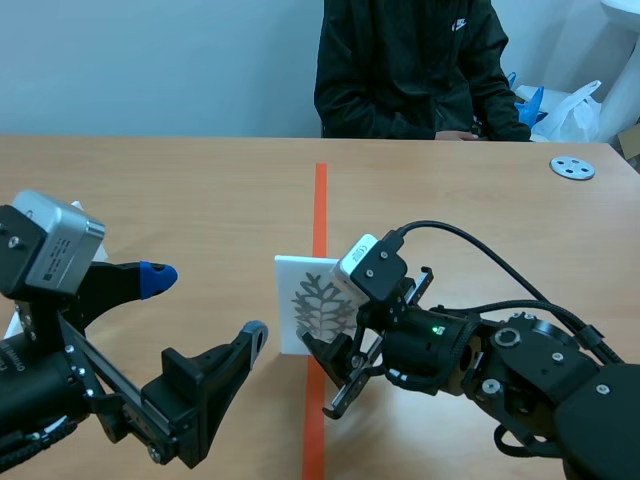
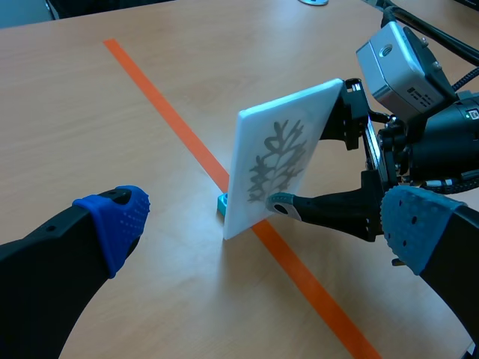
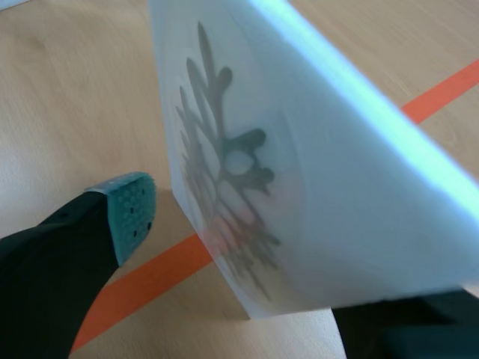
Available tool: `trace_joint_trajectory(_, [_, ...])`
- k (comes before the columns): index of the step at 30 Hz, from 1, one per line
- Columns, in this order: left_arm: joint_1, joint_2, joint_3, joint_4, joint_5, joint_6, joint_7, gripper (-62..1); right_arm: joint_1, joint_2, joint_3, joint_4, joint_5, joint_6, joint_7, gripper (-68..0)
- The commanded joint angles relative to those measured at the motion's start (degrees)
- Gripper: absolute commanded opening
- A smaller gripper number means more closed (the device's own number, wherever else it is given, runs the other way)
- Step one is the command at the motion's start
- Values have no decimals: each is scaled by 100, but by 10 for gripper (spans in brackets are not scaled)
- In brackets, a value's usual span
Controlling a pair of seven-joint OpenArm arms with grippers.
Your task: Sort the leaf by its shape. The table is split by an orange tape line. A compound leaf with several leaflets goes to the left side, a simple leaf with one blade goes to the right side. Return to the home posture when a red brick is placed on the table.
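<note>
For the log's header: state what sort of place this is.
Probably a robot test room: a left arm and right arm stand at a wooden table split by an orange tape line, a person seated across.

In the scene view the right gripper (image 1: 331,376) covers the lower right part of the white leaf card (image 1: 298,300), and the person (image 1: 410,70) across the table (image 1: 180,190) is cut off above the shoulders. In the left wrist view a small blue-green thing (image 2: 222,203) at the card's foot is half hidden behind it; what it is cannot be told.
</note>
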Motion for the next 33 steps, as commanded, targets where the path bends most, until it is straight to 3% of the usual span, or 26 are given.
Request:
trace_joint_trajectory(1, [26,-2,-2,111,-42,24,-81,14,79,44,7,70,59,4,109,-385])
trace_joint_trajectory(5, [26,-2,-2,111,-42,24,-81,14,39,44,7,70,59,4,107,-481])
trace_joint_trajectory(17, [26,-2,-2,111,-44,24,-83,14,33,44,7,70,59,4,120,-653])
trace_joint_trajectory(25, [26,-2,-2,111,-44,24,-83,14,33,46,214,114,70,44,415,-660])
trace_joint_trajectory(33, [26,-2,-2,111,-44,24,-81,14,-98,61,953,621,275,184,407,-660])
